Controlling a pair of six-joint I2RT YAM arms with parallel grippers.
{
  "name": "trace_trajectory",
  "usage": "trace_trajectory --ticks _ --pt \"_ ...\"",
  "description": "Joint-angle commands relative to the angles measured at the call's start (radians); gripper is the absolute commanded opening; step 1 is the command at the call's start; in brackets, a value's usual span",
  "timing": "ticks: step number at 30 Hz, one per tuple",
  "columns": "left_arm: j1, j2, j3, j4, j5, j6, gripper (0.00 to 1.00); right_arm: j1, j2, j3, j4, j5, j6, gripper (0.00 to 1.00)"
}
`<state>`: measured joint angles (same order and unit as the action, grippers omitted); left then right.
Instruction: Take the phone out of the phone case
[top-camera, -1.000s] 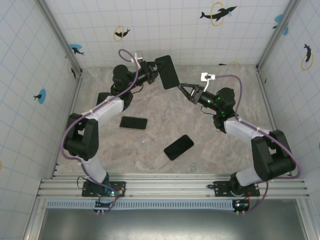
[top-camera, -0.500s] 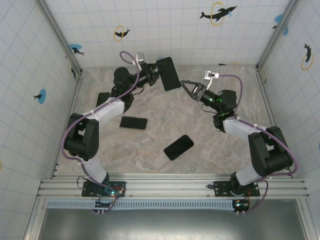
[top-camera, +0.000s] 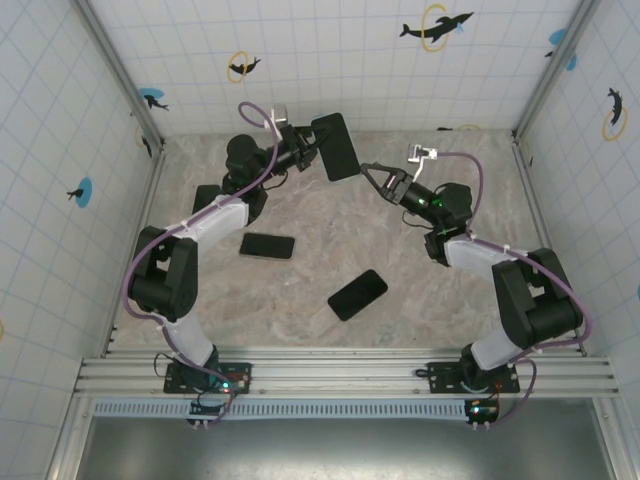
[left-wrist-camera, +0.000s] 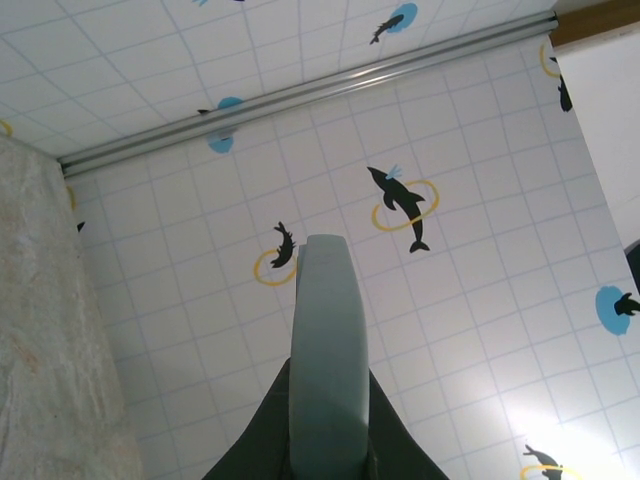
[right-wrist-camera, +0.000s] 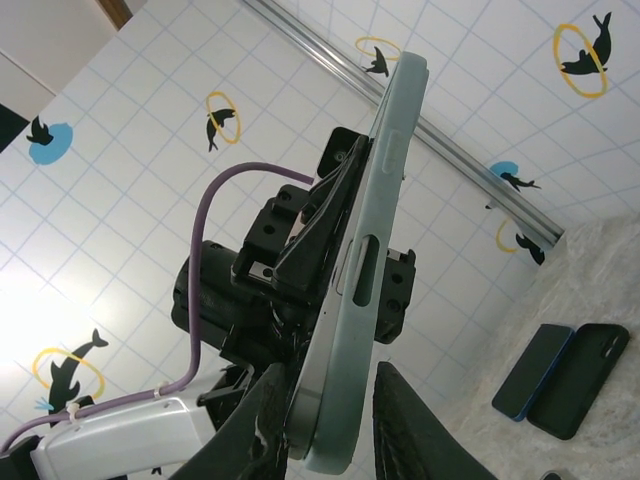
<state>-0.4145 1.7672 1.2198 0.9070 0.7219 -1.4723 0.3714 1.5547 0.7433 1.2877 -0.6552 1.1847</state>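
Closest to me, two spare handsets lie flat on the table (top-camera: 300, 215): a dark phone (top-camera: 357, 294) towards the middle and another handset (top-camera: 267, 245) a little further in. Beyond them, the work happens up in the air near the back wall. What worries me is a bad bite. If the right gripper (right-wrist-camera: 325, 432) closes across phone and shell together, pulling will only drag the whole thing against the other arm, not peel anything loose. And since the phone case (right-wrist-camera: 385, 200) is clamped at one end only, a sideways tug could twist it free and drop it onto the table below. The right claw stands narrowly spread, one finger either side of the case's lower corner. One finger looks to be against it and the other has a sliver of gap, so I judge it not yet pinched. Further back, the left gripper (left-wrist-camera: 327, 445) is pressed tight on the far end of the case, holding it roughly flat and well clear of the table, with the phone (top-camera: 335, 146) seated inside.
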Motion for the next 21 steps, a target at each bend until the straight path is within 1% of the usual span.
trace_trajectory --ticks 1,6,12,14,21 --pt "-0.005 -0.040 0.005 0.150 0.009 -0.065 0.00 -0.009 0.020 -0.020 0.056 0.006 0.027 0.26" --pt "-0.004 -0.047 0.004 0.137 0.017 -0.050 0.00 -0.016 0.037 -0.015 0.124 0.008 0.085 0.25" --pt "-0.004 -0.040 0.027 0.118 0.024 -0.041 0.00 0.001 0.043 0.005 0.092 -0.026 0.053 0.25" --pt "-0.004 -0.041 0.023 0.103 0.025 -0.032 0.00 -0.002 0.036 0.000 0.092 -0.020 0.050 0.25" --pt "-0.004 -0.043 0.027 0.047 0.021 0.015 0.00 -0.014 0.023 -0.008 0.163 -0.005 0.099 0.25"
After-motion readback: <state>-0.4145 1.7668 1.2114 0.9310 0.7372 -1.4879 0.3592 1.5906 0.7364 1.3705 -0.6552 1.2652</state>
